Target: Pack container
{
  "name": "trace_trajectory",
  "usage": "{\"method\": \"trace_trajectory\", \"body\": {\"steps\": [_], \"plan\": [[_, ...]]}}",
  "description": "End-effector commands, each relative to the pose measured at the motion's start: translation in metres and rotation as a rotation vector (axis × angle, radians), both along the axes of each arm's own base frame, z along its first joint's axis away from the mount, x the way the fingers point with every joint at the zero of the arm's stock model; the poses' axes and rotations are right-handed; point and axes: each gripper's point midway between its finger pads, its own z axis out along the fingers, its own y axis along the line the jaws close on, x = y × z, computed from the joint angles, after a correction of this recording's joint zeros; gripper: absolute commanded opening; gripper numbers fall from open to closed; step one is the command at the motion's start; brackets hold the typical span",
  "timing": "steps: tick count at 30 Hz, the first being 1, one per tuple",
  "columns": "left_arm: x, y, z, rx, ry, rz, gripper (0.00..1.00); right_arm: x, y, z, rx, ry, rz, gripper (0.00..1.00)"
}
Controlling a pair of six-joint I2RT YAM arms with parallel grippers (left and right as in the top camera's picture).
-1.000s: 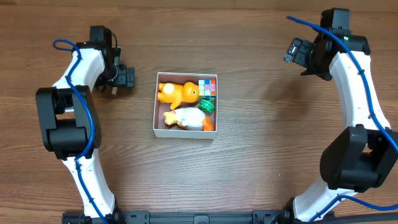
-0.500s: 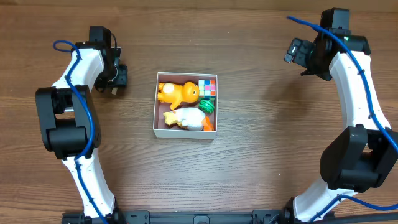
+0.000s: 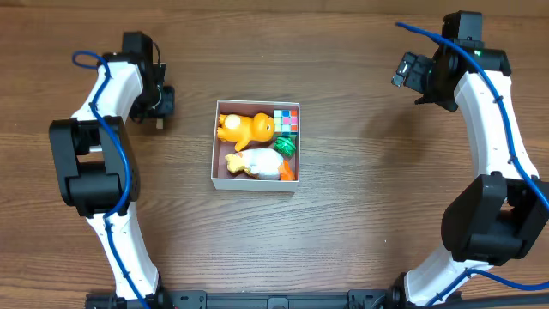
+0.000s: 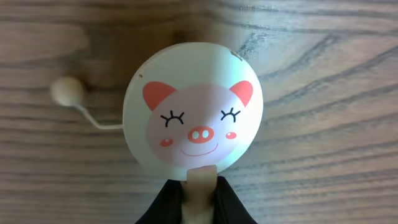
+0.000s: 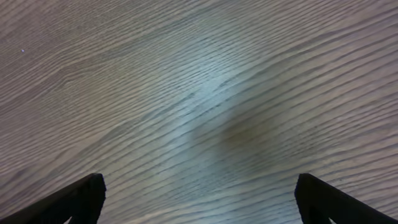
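We see the container (image 3: 216, 146) sitting near the middle of the worktop (image 3: 343, 240), between the two arms and touching neither; it is a shallow square box with thin white walls, and most of its floor is covered; an orange toy (image 3: 246, 127) lies along its far side, a white toy (image 3: 256, 163) lies along its near side, a many-coloured cube (image 3: 286, 118) fills the far corner on the right arm's side, and a small green piece (image 3: 286, 146) sits just below that cube, against the same wall. The left hand (image 4: 200, 193) is out at the far left of the worktop, well apart from the container; in its wrist view the two dark fingers (image 4: 233, 205) stand close together and pinch a cream tab (image 4: 200, 182) at the lower edge of a round pig-faced disc (image 4: 193, 118), so we read this hand as closed on the disc; the disc is white with pink ears, shut eyes and a smile, and a thin wire runs from its side to a small pale knob (image 4: 65, 91); we cannot tell whether the disc rests on the wood or hangs just above it. The right hand (image 5: 199, 190) is at the far right, also well apart from the container; its fingertips (image 5: 87, 193) show only at the lower corners of its wrist view, spread wide, with nothing but bare wood grain between them.
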Motion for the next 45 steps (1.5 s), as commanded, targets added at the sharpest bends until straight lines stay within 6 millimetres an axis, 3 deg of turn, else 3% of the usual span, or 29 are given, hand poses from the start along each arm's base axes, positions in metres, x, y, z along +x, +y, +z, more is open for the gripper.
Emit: {"method": "trace_trajectory", "body": {"steps": [1,6,9,12,16,23,26,31,37,38,39,42,45], "plan": [[0.030,0.003,0.038,0.011,-0.085,0.003,0.07,0.001,0.000,0.007,-0.002,-0.020,-0.004,1.00],[0.044,-0.012,0.104,0.002,-0.137,-0.029,0.06,0.001,0.000,0.007,-0.002,-0.020,-0.004,1.00],[0.041,-0.037,0.124,-0.034,-0.138,-0.094,0.04,0.001,0.000,0.007,-0.002,-0.020,-0.004,1.00],[0.027,-0.094,0.141,-0.162,-0.121,-0.298,0.06,0.001,0.000,0.007,-0.002,-0.020,-0.004,1.00],[-0.002,-0.153,0.145,-0.286,-0.060,-0.494,0.07,0.001,0.000,0.007,-0.002,-0.020,-0.004,1.00],[-0.041,-0.202,0.142,-0.284,0.022,-0.757,0.11,0.001,0.000,0.007,-0.002,-0.020,-0.004,1.00],[-0.051,-0.214,0.142,-0.278,0.029,-0.894,0.17,0.001,0.000,0.007,-0.002,-0.020,-0.004,1.00],[-0.045,-0.224,0.143,-0.266,-0.050,-1.105,0.30,0.001,0.000,0.007,-0.002,-0.020,-0.004,1.00],[-0.040,-0.226,0.144,-0.236,-0.108,-1.267,0.23,0.001,0.000,0.007,-0.002,-0.020,-0.004,1.00],[-0.039,-0.226,0.144,-0.235,-0.113,-1.264,0.30,0.001,0.000,0.007,-0.002,-0.020,-0.004,1.00],[-0.037,-0.226,0.144,-0.233,-0.120,-1.265,1.00,0.001,0.000,0.007,-0.002,-0.020,-0.004,1.00],[-0.031,-0.228,0.147,-0.227,-0.145,-1.238,1.00,0.001,0.000,0.007,-0.002,-0.020,-0.004,1.00],[-0.003,-0.226,0.177,-0.234,-0.243,-0.966,1.00,0.001,0.000,0.007,-0.002,-0.020,-0.004,1.00]]}}
